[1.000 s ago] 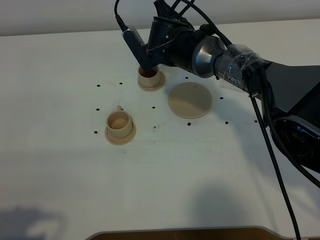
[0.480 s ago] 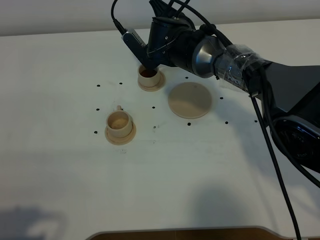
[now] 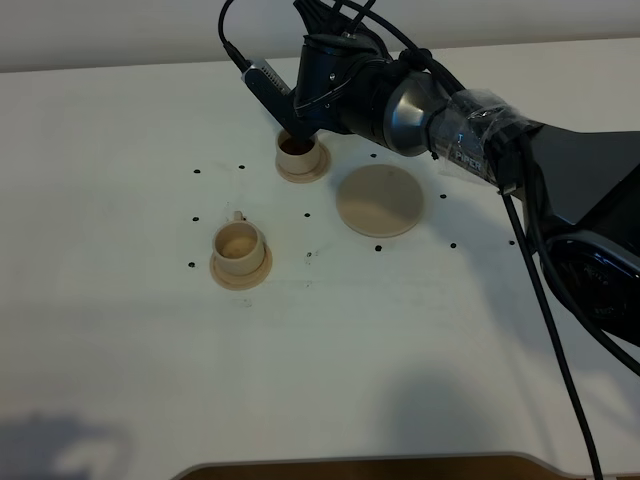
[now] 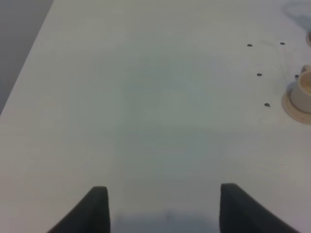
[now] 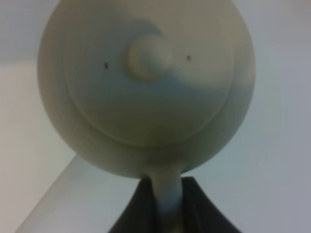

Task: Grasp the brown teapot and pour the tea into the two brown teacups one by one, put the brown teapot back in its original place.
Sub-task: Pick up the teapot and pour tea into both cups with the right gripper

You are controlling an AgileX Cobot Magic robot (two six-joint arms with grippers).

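Observation:
The brown teapot (image 5: 146, 82) fills the right wrist view, lid knob toward the camera. Its loop handle (image 5: 167, 191) is pinched in my shut right gripper (image 5: 165, 196). In the high view my right arm (image 3: 350, 85) reaches across over the far teacup (image 3: 301, 158) and hides the teapot. That cup holds dark tea and stands on its saucer. The near teacup (image 3: 239, 250) sits on its own saucer and looks pale inside. The wide round saucer (image 3: 380, 200), the original place, lies bare to the right of the far cup. My left gripper (image 4: 165, 208) stands open over bare table.
The white table (image 3: 120, 340) carries small black dots around the cups. The left wrist view catches the near teacup (image 4: 302, 94) at its edge. Cables (image 3: 545, 300) hang from the right arm on the right side.
My right arm has shifted slightly to the left over the far cup, showing a little more of its rim. The cups and saucers have not moved.

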